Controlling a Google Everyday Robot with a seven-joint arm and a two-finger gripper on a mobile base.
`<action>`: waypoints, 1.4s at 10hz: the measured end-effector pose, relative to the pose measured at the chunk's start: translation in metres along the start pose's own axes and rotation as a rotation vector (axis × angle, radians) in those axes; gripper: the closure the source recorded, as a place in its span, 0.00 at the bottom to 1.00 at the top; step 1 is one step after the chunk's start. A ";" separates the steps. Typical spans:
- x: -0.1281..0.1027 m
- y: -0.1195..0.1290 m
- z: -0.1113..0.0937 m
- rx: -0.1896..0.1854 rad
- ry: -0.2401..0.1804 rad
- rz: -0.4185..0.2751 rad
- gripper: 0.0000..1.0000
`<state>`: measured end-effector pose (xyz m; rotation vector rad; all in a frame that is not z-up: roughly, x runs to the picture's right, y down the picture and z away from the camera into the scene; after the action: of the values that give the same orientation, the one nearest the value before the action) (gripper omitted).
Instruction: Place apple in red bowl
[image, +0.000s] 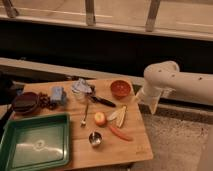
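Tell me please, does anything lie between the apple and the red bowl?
Yes. A dark-handled utensil lies flat on the table between the apple and the red bowl; a lifted carry would probably clear it. The claw hangs past the table's edge near the bowl, with pale wedge slices between it and the apple.

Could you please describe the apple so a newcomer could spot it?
The gripper hangs off the right edge of the wooden table. Right of the green tray lies the apple: small, round, yellow-orange, unlike the pale slices and long carrot beside it.
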<state>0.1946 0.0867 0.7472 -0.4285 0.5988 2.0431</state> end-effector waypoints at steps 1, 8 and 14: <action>0.008 0.029 0.001 -0.002 -0.006 -0.044 0.27; 0.042 0.104 0.006 -0.049 0.028 -0.189 0.27; 0.054 0.120 0.035 -0.040 0.091 -0.185 0.27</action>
<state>0.0623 0.0902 0.7773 -0.5817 0.5528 1.8694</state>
